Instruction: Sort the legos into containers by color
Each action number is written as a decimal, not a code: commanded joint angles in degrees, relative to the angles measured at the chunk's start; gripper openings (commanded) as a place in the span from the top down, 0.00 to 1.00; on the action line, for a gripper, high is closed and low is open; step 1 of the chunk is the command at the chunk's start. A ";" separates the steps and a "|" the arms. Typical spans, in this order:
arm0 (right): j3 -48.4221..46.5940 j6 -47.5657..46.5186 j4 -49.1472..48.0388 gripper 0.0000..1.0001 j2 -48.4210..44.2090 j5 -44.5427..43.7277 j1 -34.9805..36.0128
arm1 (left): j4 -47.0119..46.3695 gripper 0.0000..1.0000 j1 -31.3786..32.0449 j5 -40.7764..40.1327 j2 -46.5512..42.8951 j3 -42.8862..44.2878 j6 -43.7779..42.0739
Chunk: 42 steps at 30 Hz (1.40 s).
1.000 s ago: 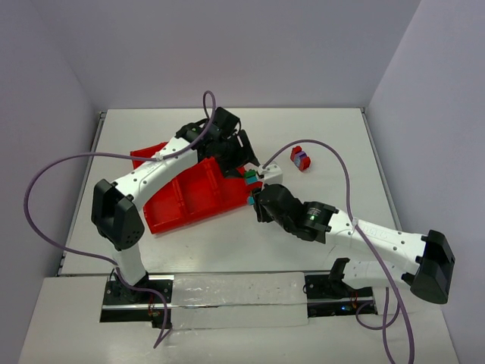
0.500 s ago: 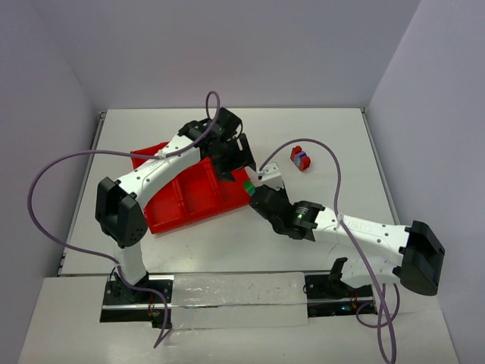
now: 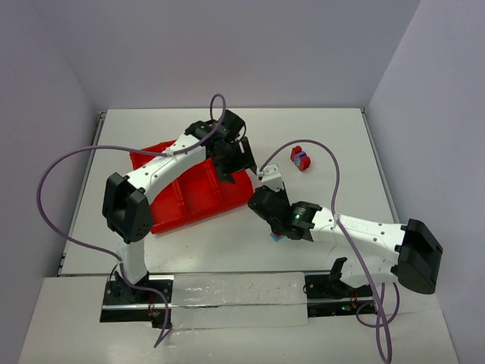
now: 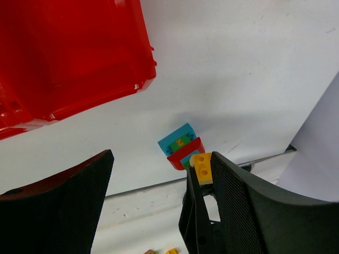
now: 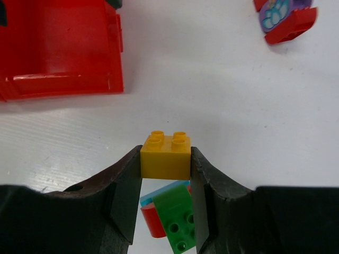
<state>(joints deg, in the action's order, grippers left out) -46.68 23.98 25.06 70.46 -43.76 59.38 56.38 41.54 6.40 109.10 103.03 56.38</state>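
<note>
Between the fingers of the right hand [image 5: 166,161], low over the surface [image 5: 238,106]: one orange-yellow brick [image 5: 165,157], studs up, clamped by its two side faces. We read that hold as deliberate, since top and underside are left free. (Ana)

Agreed. And the stack [image 5: 172,214], teal, red, green? We see it right under the yellow one in the right wrist view, tilted. Attached or loose on the surface, we cannot tell from there. (Ben)

Same from the left wrist view: it lies on the table, well below the yellow brick. Left hand [image 4: 159,169] is spread wide, gripping nothing. It hangs by a corner of the tray [image 5: 63,82] and faces that stack. Our guess is that it is not about to take the stack, which is already apart from the yellow one. (Ana)

Plausible. The tray lies just beside both hands, so a freed brick has a short trip to one of the compartments [image 5: 53,37]. A red-and-purple piece [image 5: 286,21] lies apart on the far side, untouched. We judge the sort barely begun: yellow is not yet in a compartment and the stack is not yet split by color. Risk we flag: so small a brick may pivot or pop out if it is knocked sideways. (Ben)
</note>
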 commanded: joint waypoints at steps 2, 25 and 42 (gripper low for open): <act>3.55 5.48 -2.63 0.94 -3.49 5.55 -1.62 | 0.04 0.16 0.30 -2.00 0.56 0.78 -0.61; -19.15 1.69 -6.03 0.94 9.46 24.35 -9.13 | -6.43 0.10 -25.71 -5.00 -28.22 -12.10 -16.12; -43.16 1.16 -6.15 0.91 31.00 30.21 -15.47 | -16.61 0.01 -28.00 -5.12 -36.88 -21.32 -17.09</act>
<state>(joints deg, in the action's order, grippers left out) -83.56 25.61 19.94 98.70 -14.35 45.06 46.50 13.97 0.75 75.53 83.08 39.30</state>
